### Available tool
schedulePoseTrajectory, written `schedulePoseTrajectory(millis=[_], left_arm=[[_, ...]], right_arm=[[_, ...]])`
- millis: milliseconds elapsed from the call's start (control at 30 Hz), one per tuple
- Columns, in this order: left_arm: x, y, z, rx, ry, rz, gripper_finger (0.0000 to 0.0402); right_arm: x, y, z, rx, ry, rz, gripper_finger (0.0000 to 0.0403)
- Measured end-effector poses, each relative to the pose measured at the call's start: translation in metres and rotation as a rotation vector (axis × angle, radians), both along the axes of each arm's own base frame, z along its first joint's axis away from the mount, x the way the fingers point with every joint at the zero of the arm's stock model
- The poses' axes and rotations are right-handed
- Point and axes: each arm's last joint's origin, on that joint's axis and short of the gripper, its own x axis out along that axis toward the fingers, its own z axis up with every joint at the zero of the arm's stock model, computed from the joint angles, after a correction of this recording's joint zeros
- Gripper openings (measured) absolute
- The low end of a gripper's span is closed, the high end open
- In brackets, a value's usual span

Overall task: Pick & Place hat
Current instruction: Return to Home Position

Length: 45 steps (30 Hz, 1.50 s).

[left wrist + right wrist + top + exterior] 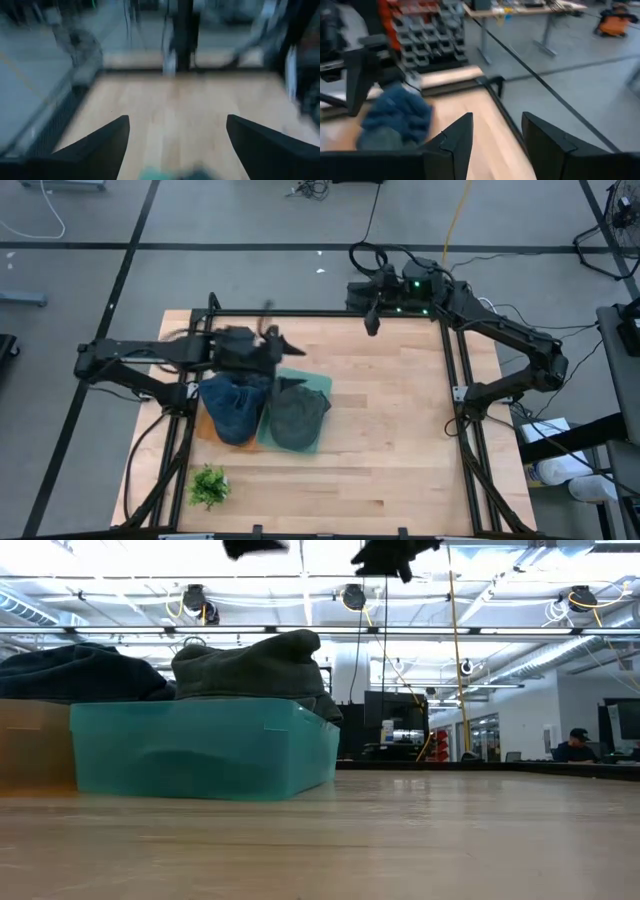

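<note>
Your left hand (177, 119) is released, its two fingers spread wide with nothing between them. It hangs high over the far side of the green bin (200, 750), clear of the dark cap (250, 660) below. That cap lies heaped inside the green bin, bulging above the rim; whether the heap is one cap or several you cannot tell from these views. Just left of it, touching or nearly so, the orange bin (30, 745) holds a dark blue heap (70, 670) of cloth, also piled above its rim. Both bins sit on the left half of the tabletop (390, 430). A small green plant (208, 485) stands at the near left corner, apart from them.

As for progress, you can judge the placing done: no cap shows loose on the bare wood in the high view, and neither hand carries anything. What is left looks like only parking the arms.

Your left arm (130, 352) reaches in from the left edge, stretched almost level across toward the bins, so it looks to have the longer way to fold. Your right hand (497, 116) is likewise released and empty. It sits at the far edge of the tabletop, with the right arm (500, 325) bent back along the far right corner, well apart from both bins.
</note>
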Motion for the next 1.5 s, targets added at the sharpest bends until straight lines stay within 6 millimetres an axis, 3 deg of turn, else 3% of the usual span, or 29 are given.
schedulePoseTrajectory(millis=[200,433,633,900,1167,1500], left_arm=[[-0.030,0.000,0.037,0.007,-0.213,0.010,0.0341],[-0.066,0.000,0.064,-0.018,-0.370,0.030,0.0337],[-0.091,-0.001,0.076,-0.074,-0.439,0.032,0.0346],[-0.103,-0.008,0.079,-0.086,-0.442,-0.016,0.0335],[-0.133,-0.013,0.060,-0.079,-0.420,0.045,0.0334],[-0.160,-0.015,0.014,-0.127,-0.430,0.026,0.0338]], right_arm=[[-0.001,0.011,0.011,0.088,-0.100,0.025,0.0155],[-0.004,0.031,0.024,0.116,-0.181,0.076,0.0155],[-0.009,0.057,0.047,0.071,-0.333,0.172,0.0155],[-0.036,0.082,0.059,0.062,-0.324,0.236,0.0155],[-0.080,0.102,0.026,0.096,-0.322,0.272,0.0155],[-0.131,0.119,-0.040,0.106,-0.447,0.255,0.0155]])
